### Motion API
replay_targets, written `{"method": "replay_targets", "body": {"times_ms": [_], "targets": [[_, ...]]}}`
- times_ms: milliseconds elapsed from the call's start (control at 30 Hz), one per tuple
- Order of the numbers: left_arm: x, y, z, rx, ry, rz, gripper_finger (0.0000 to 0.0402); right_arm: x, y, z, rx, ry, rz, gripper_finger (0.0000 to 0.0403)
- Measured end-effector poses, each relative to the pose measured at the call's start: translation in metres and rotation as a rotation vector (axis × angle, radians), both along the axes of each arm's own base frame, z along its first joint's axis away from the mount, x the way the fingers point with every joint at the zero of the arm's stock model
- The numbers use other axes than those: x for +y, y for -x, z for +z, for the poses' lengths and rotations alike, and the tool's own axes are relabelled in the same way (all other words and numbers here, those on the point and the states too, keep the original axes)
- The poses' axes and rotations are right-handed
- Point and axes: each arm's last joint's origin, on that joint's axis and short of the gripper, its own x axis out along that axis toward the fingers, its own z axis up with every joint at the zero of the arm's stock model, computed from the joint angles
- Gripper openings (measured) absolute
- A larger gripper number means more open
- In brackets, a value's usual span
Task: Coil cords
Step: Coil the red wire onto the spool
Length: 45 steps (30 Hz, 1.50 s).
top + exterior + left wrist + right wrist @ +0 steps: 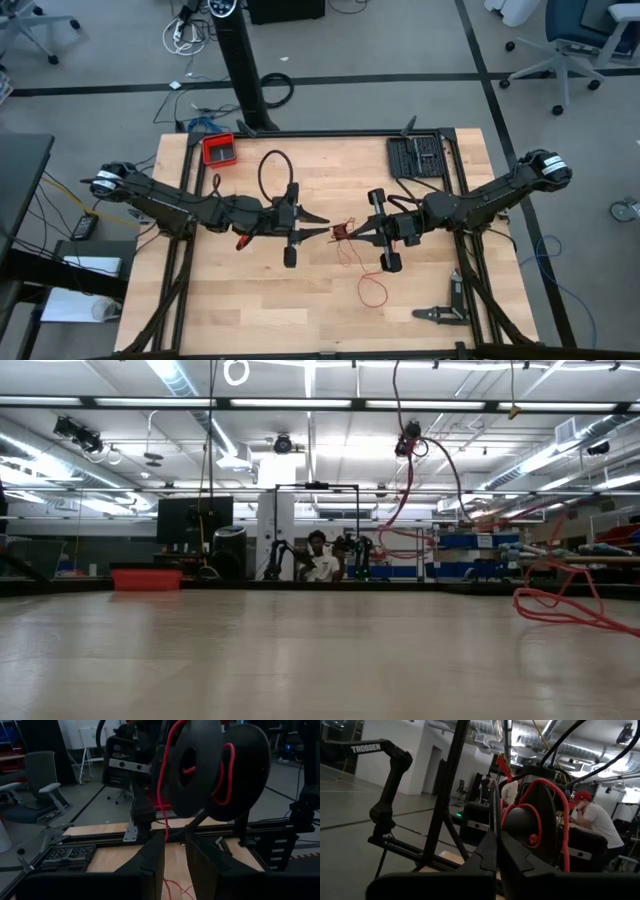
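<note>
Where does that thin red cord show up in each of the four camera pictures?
High view: red cord, mid-table between both end effectors, trailing toward the near edge.
Low view: loose loops at far right.
Left wrist view: hanging strand, centre.
Right wrist view: curved around dark hardware.
Shared landmark: wooden table.

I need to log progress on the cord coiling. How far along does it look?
Partly done. A small red bundle of cord sits between the left gripper and right gripper above mid-table. In hand: the right gripper is shut beside the bundle; whether it pinches it is unclear. Left to do: a loose tail lies uncoiled on the table.
</note>
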Motion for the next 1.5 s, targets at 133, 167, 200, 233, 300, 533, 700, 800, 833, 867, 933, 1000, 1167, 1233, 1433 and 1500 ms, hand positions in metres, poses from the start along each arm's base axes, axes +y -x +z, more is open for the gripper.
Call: {"method": "replay_targets", "body": {"times_ms": [133, 167, 200, 233, 300, 533, 700, 800, 833, 867, 933, 1000, 1167, 1233, 1433, 1500], "targets": [[-0.002, 0.001, 0.0, -0.004, 0.001, -0.008, 0.008, -0.001, -0.001, -0.002, 0.022, -0.001, -0.034, 0.0002], [-0.003, 0.001, 0.001, -0.012, 0.003, -0.011, 0.008, -0.001, -0.001, -0.003, 0.03, 0.0, -0.037, 0.0002], [-0.004, 0.001, 0.002, -0.022, 0.002, -0.012, 0.008, -0.001, -0.001, -0.003, 0.033, -0.002, -0.037, 0.0002], [-0.004, 0.001, 0.003, -0.03, -0.003, -0.013, 0.008, -0.001, -0.001, -0.003, 0.033, -0.004, -0.036, 0.0002], [-0.004, 0.001, 0.004, -0.044, -0.013, -0.013, 0.008, -0.001, -0.001, -0.003, 0.035, -0.01, -0.035, 0.0002], [-0.004, 0.001, 0.012, -0.12, -0.016, -0.011, 0.0078, 0.0, -0.001, -0.003, 0.041, -0.013, -0.031, 0.0002], [-0.004, 0.001, 0.012, -0.122, -0.07, -0.007, 0.0014, 0.0, -0.001, -0.005, 0.074, -0.083, -0.017, 0.0019], [-0.003, 0.001, 0.012, -0.124, -0.071, 0.007, 0.0005, 0.0, -0.002, -0.009, 0.131, -0.125, -0.034, 0.0042], [-0.003, 0.001, 0.013, -0.13, -0.069, 0.009, 0.0004, 0.0, -0.002, -0.011, 0.146, -0.134, -0.044, 0.005], [-0.002, 0.001, 0.013, -0.133, -0.068, 0.015, 0.0003, 0.001, -0.002, -0.012, 0.156, -0.144, -0.048, 0.0058], [-0.002, 0.001, 0.013, -0.126, -0.071, 0.033, 0.0003, 0.003, -0.001, -0.013, 0.169, -0.165, -0.056, 0.0071], [-0.001, 0.001, 0.011, -0.11, -0.082, 0.054, 0.0002, 0.007, 0.002, -0.013, 0.192, -0.18, -0.087, 0.008], [0.002, 0.01, 0.017, -0.085, -0.101, 0.072, 0.0001, 0.014, 0.022, -0.004, 0.195, -0.157, -0.255, 0.008], [0.002, 0.011, 0.017, -0.072, -0.105, 0.077, 0.0001, 0.015, 0.028, 0.0, 0.184, -0.151, -0.279, 0.0078], [0.002, 0.012, 0.018, -0.081, -0.104, 0.054, 0.0001, 0.016, 0.031, -0.004, 0.223, -0.128, -0.359, 0.0079], [0.002, 0.012, 0.018, -0.079, -0.105, 0.05, 0.0, 0.016, 0.029, -0.006, 0.229, -0.134, -0.368, 0.0079]]}}
